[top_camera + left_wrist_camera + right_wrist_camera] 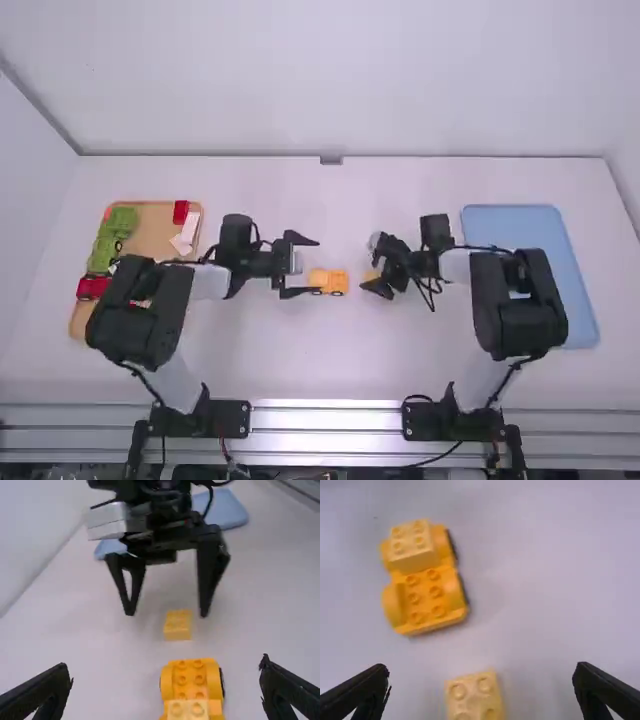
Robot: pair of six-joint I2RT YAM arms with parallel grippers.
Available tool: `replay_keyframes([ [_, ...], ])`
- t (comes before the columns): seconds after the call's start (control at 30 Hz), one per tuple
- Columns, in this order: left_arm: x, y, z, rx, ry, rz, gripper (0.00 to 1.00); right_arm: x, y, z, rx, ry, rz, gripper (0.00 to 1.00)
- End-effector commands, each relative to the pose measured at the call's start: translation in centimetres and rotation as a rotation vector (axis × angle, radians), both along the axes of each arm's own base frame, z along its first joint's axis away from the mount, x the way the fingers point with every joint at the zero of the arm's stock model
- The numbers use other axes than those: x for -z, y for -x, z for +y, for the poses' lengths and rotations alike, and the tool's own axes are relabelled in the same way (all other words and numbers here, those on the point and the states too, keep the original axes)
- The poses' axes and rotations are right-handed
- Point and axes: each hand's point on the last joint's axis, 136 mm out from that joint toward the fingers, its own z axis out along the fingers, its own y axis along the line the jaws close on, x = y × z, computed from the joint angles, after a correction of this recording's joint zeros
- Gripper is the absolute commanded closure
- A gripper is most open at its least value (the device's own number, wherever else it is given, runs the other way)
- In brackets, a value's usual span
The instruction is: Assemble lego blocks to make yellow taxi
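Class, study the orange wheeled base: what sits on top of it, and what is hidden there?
One pale yellow block with four studs sits at one end of the wheeled base. Six of the base's own studs show bare. Whatever is under the block is covered.

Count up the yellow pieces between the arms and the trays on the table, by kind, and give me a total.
Wheeled yellow base: 1
Yellow blocks: 2, the block on the base and the loose block
Trays: 2, the blue tray and the brown tray
Total: 5
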Motion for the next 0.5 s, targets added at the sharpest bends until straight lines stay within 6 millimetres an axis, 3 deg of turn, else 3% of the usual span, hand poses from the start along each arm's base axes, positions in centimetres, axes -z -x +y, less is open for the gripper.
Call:
replay_keyframes([
  [0.0,0.0,0.4,-0.3,0.034,0.061,0.095,0.01,-1.3,1.3,0.2,-0.084,-0.116,-0.066,0.02],
  [0.2,0.0,1.3,-0.6,0.1,0.093,0.091,0.01,-0.8,1.6,-1.1,-0.1,-0.11,-0.125,0.01],
  [0.33,0.3,1.3,-0.6,0.112,0.077,0.113,0.01,1.5,1.1,-0.8,-0.099,-0.083,-0.121,0.0],
  [0.47,0.1,1.1,-0.6,0.109,0.077,0.141,0.01,2.6,0.1,-0.9,-0.097,-0.138,-0.122,0.01],
])
